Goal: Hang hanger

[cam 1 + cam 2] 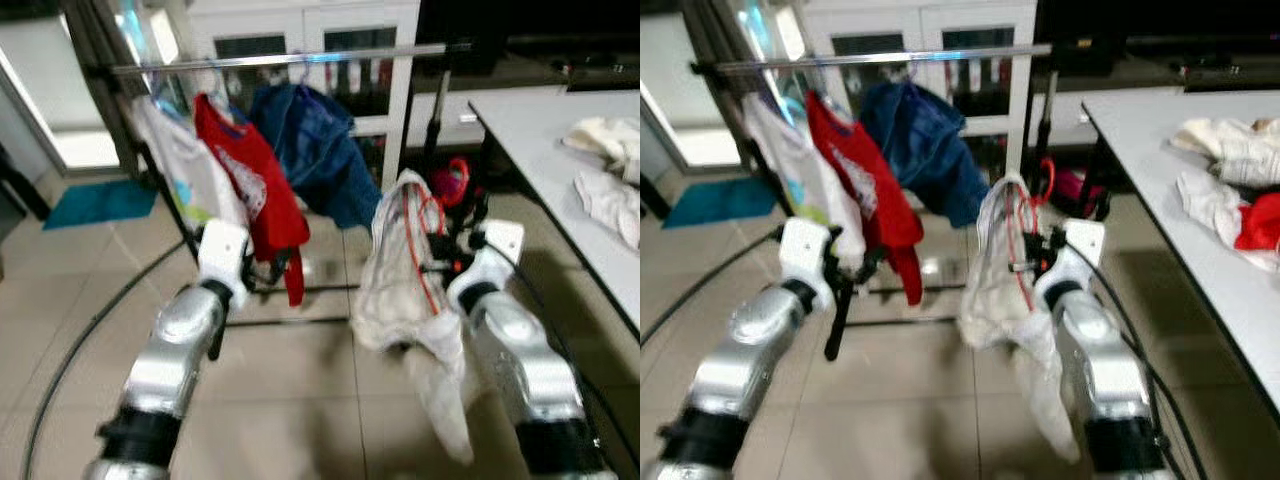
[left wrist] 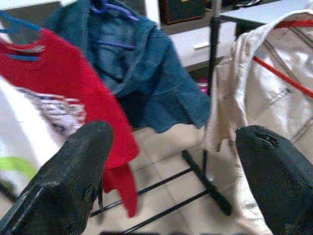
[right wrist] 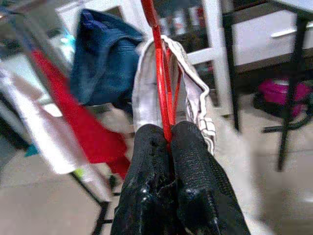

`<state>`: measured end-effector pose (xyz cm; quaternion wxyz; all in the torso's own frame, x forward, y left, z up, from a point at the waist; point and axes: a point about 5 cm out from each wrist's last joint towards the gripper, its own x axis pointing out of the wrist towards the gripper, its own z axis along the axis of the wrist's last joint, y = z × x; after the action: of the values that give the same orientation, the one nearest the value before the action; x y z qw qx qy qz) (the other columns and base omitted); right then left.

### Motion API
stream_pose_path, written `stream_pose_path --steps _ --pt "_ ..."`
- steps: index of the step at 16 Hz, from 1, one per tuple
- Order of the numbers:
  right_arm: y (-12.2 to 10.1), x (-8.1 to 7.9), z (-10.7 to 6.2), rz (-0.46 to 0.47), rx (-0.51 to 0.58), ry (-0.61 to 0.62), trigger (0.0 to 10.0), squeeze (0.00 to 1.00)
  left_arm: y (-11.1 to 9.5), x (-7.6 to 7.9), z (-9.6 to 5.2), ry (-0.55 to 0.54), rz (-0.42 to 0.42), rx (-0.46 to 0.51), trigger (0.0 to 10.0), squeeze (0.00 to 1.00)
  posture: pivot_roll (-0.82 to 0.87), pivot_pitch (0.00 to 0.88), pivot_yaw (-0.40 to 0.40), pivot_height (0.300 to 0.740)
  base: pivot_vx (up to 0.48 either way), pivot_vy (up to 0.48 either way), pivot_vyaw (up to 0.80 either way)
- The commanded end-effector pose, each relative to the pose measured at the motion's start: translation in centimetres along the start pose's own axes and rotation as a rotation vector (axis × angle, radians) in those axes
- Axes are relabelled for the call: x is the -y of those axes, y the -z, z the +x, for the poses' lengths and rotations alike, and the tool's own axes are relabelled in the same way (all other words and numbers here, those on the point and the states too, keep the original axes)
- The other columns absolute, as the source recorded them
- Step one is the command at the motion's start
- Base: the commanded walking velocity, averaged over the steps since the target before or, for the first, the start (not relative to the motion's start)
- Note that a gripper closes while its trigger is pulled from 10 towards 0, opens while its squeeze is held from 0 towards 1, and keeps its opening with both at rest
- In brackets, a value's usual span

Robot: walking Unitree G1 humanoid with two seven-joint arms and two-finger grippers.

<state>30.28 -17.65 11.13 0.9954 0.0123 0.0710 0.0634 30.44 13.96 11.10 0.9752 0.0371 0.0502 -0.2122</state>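
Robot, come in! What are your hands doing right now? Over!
Right gripper shut on red hanger carrying a white garment. Left gripper open, empty. Rail ahead, not yet reached; free space beside blue jacket.
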Motion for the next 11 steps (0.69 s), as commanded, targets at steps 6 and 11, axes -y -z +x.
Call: stream_pose_path --steps 6,11 --pt "-2.4 0.8 0.2 -0.076 0.097 0.016 10.0 0.0 -0.2 0.1 -0.3 -0.006 0.01 0.021 10.0 0.0 -0.15 0.0 0.009 0.74 0.412 0.0 0.0" --pt "-3.7 3.2 -0.6 -0.122 0.1 0.05 10.0 0.0 -0.2 2.0 0.2 0.035 0.004 0.04 10.0 0.0 -0.21 0.0 -0.057 0.74 0.409 0.0 0.0"
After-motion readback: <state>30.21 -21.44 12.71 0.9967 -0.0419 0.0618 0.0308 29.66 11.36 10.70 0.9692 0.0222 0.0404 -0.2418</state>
